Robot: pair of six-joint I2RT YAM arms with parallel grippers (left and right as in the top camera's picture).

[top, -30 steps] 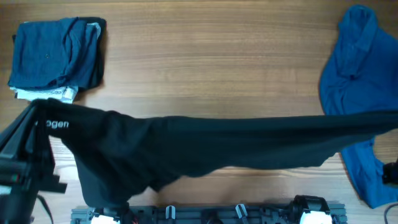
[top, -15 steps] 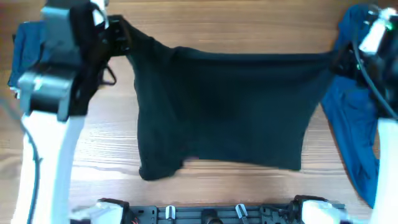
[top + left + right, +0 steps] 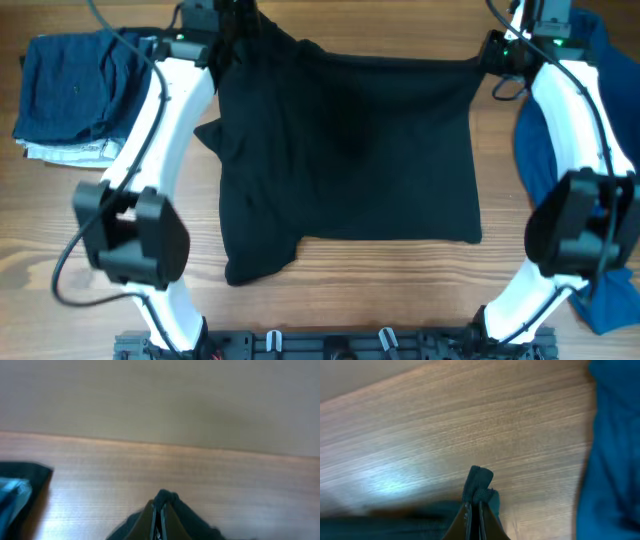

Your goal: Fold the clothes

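Observation:
The black shirt [image 3: 345,150] lies spread across the middle of the table, its far edge held up at both corners. My left gripper [image 3: 228,28] is shut on the shirt's far left corner; the pinched black fabric shows in the left wrist view [image 3: 161,502]. My right gripper [image 3: 492,52] is shut on the far right corner, with fabric bunched between the fingers in the right wrist view [image 3: 477,485]. A royal-blue garment [image 3: 550,150] lies at the right edge. Navy garments [image 3: 80,85] are stacked at the far left.
The navy stack sits on a pale folded piece [image 3: 65,152]. The royal-blue garment also shows in the right wrist view [image 3: 615,450], close to the right gripper. Both white arms reach over the table's sides. A rail with arm bases [image 3: 330,345] runs along the front edge.
Both grippers have carried the black shirt's edge from the middle of the table to the far side. The shirt has gone from a stretched band to a spread sheet.

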